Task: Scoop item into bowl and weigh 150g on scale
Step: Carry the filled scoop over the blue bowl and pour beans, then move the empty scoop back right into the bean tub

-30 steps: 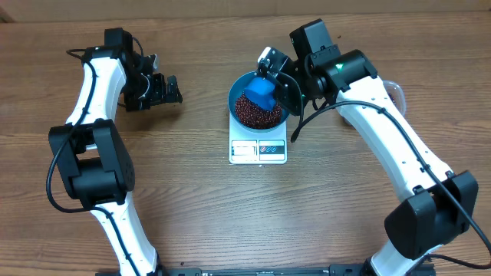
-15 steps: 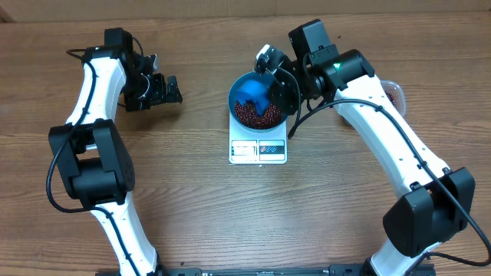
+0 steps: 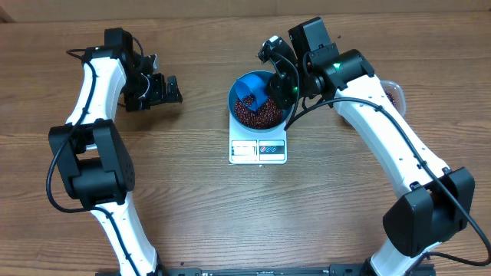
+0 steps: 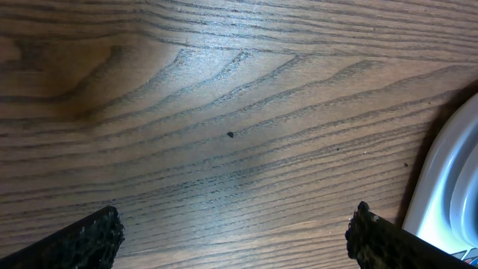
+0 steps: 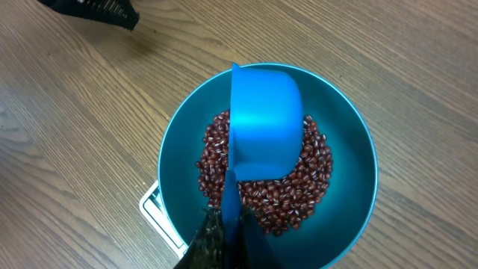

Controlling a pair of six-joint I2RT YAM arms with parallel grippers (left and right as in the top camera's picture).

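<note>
Beans [image 5: 299,190] just beyond right jaws (scoop [image 5: 265,123] between)

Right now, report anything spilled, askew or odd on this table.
Nothing serious. The beans all lie inside a clear tub or the bowl, which sits on the scale. Only a tiny dark speck lies on the table in the left wrist view; bean or mark, I cannot tell.

dark red-brown beans [image 5: 280,196] in a blue bowl [image 5: 347,161], white scale [image 3: 258,149], wood-grain table [image 4: 187,112].

I can read nothing here; the markings along the front edge of the small white flat rectangular kitchen scale [image 3: 258,150] are too small.
</note>
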